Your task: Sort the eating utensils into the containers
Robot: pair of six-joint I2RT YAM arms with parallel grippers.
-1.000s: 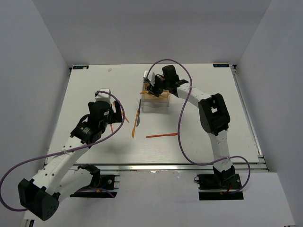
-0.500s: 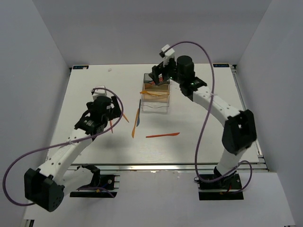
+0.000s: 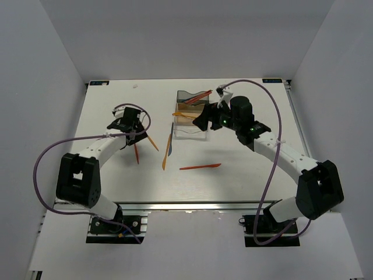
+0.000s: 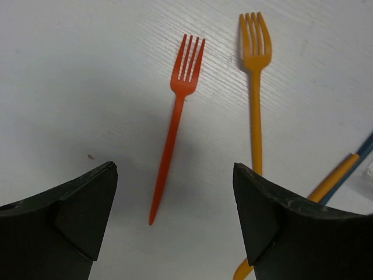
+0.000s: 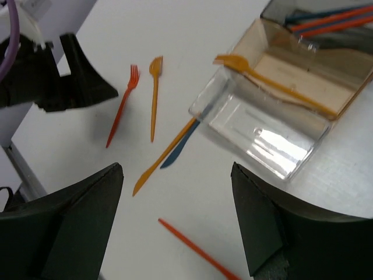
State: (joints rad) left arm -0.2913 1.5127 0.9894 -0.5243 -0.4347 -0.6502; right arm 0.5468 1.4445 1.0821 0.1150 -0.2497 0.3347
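My left gripper (image 3: 133,134) hangs open over the table, the handle tip of a red fork (image 4: 175,128) lying between its fingers and an orange fork (image 4: 255,87) to the right. Beside the containers my right gripper (image 3: 201,121) is open and empty. The grey bin (image 5: 274,9) holds red and blue utensils, and one red piece (image 3: 198,96) sticks out. An orange fork (image 5: 268,81) lies across the amber bin (image 5: 344,99). The clear bin (image 5: 218,93) holds nothing. On the table lie an orange knife (image 5: 166,154), a blue knife (image 5: 183,146) and a red stick (image 5: 192,248).
The three bins (image 3: 176,114) stand in a row at the table's centre back. The loose utensils lie between the two arms, left of and in front of the bins. White walls enclose the table on three sides.
The right gripper has opened and drawn back from over the grey bin to the bins' right side; a red utensil now leans in that bin. The left gripper has come down toward the table.
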